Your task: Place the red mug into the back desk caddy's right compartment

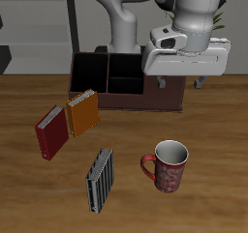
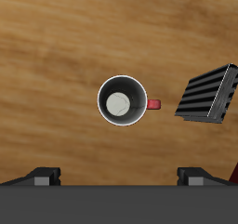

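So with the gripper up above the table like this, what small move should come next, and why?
Probably a straight descent toward the red speckled mug. The wrist view looks directly down into its white inside, so the gripper seems roughly lined up overhead, yet it hangs well above the upright, untouched mug, apart from the dark brown desk caddy.

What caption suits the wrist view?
Gripper poised directly above the upright red mug, grey striped book beside it.

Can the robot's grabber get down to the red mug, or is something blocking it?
Probably yes. The red mug stands upright by itself on the table, and the gripper hangs above with nothing between them. The black-and-white striped book lies beside the mug, not touching it.
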